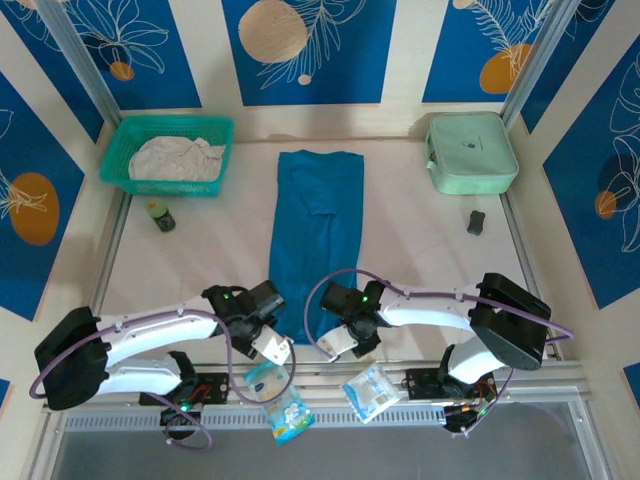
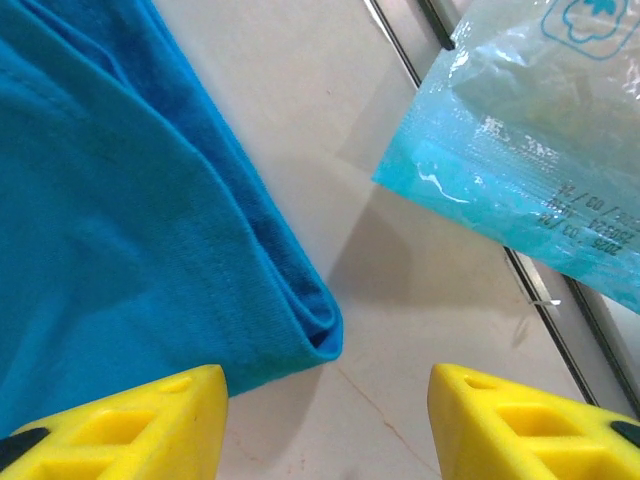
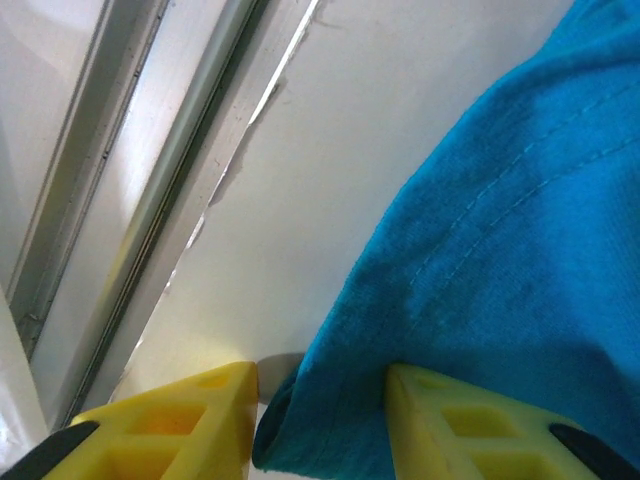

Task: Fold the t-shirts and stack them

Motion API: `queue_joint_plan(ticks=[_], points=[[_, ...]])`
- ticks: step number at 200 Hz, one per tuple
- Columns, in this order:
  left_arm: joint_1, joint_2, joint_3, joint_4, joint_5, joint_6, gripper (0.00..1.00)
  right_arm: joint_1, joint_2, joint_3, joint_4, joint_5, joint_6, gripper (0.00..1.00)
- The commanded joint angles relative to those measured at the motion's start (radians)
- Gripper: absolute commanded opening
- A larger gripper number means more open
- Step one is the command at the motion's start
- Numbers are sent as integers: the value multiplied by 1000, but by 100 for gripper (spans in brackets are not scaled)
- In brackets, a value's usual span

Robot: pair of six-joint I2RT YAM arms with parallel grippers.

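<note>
The teal-blue t-shirt (image 1: 320,235) is seen laid flat down the middle of the table (image 1: 420,255), already folded lengthwise into a long narrow strip, its near hem lying just ahead of the two arms. The crosswise folds appear yet to be made. The near left corner of the strip, doubled over on itself, is seen from the left wrist just ahead of the left gripper (image 2: 325,420), whose yellow jaws are spread wide and hold nothing. The near right corner is straddled by the right gripper (image 3: 320,420), jaws parted with the hem lying between them (no pinch can be made out).

The off-white t-shirt (image 1: 178,158) is left crumpled in the teal mesh basket (image 1: 222,128) at the far left corner, unfolded, so roughly half of the first shirt, all of the second and the stacking are judged to remain.

Elsewhere on the pale, smooth tabletop a mint-green zip case (image 1: 470,152) is set at the far right, a small green-capped bottle (image 1: 160,215) near the basket and a small dark object (image 1: 476,221) below the case. Two clear plastic packets (image 1: 280,402) are seen at the near metal rail. The cell is walled with cream panels and blue panels printed with leaves and orange discs.
</note>
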Motion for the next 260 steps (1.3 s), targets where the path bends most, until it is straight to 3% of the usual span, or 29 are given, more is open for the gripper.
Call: queue_joint_plan(ticks=[1, 60, 102, 116, 128, 153, 176, 215, 260], points=[[-3, 23, -11, 46, 10, 23, 56, 15, 2, -39, -3, -19, 17, 38], [3, 151, 27, 140, 6, 49, 55, 28, 4, -41, -11, -19, 32, 35], [14, 217, 19, 182, -17, 70, 45, 28, 3, -41, -18, -22, 38, 30], [17, 237, 25, 206, -20, 62, 37, 28, 8, -41, -17, -22, 40, 29], [19, 259, 30, 232, -29, 52, 16, 30, 14, -41, -15, -22, 40, 28], [19, 298, 42, 303, -58, 40, 0, 28, 27, -35, -18, -21, 46, 20], [18, 282, 43, 309, -69, 39, 0, 25, 44, -22, -42, -13, 54, 0], [16, 142, 31, 215, -88, 53, 0, 15, 19, -13, -64, -6, 56, 0], [-18, -80, 50, 31, -112, 4, 0, 6, -157, 7, -124, -38, 64, 0]])
